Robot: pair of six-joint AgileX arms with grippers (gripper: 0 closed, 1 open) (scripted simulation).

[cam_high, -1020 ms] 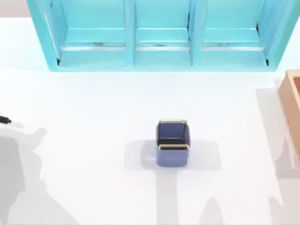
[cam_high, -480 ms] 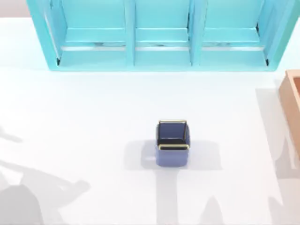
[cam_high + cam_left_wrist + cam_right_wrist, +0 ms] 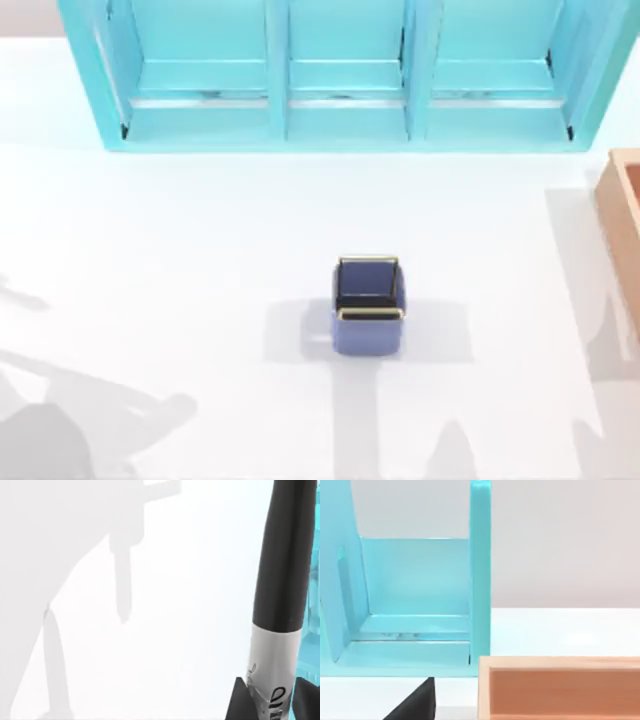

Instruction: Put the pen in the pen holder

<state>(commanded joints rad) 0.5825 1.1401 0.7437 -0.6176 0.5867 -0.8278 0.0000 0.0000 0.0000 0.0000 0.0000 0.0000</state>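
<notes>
Top view, pen holder [image 3: 368, 300]: you see the small dark-blue square cup with thin gold rim edges standing upright near the middle of the white bench [image 3: 200, 230], its dark inside open to the camera.
Top view, shelf: you have the big turquoise shelf [image 3: 345, 75] along the far edge of the bench, well apart from the pen holder.
Top view, wooden box: you can see part of the tan wooden box [image 3: 622, 215] at the bench's right edge.
Top view, shadows: you see grey arm-shaped shadows on the bench at the lower left and at the right.
Left wrist view, pen [image 3: 280, 600]: you find the pen close to the camera, black cap end pointing away, silvery-white barrel with black lettering nearer the lens, lifted above the bench.
Left wrist view, left gripper [image 3: 270, 705]: your left jaws are clenched on the pen's barrel, a dark finger [image 3: 240, 702] showing on each side of it; the pen's shadow falls on the bench beyond.
Right wrist view, right gripper: you see one dark finger tip [image 3: 417, 702] at the frame's edge, so you cannot tell how its jaws stand.
Right wrist view, surroundings: you face the end of the turquoise shelf [image 3: 415, 605], with the tan wooden box [image 3: 560, 687] just beside it.
</notes>
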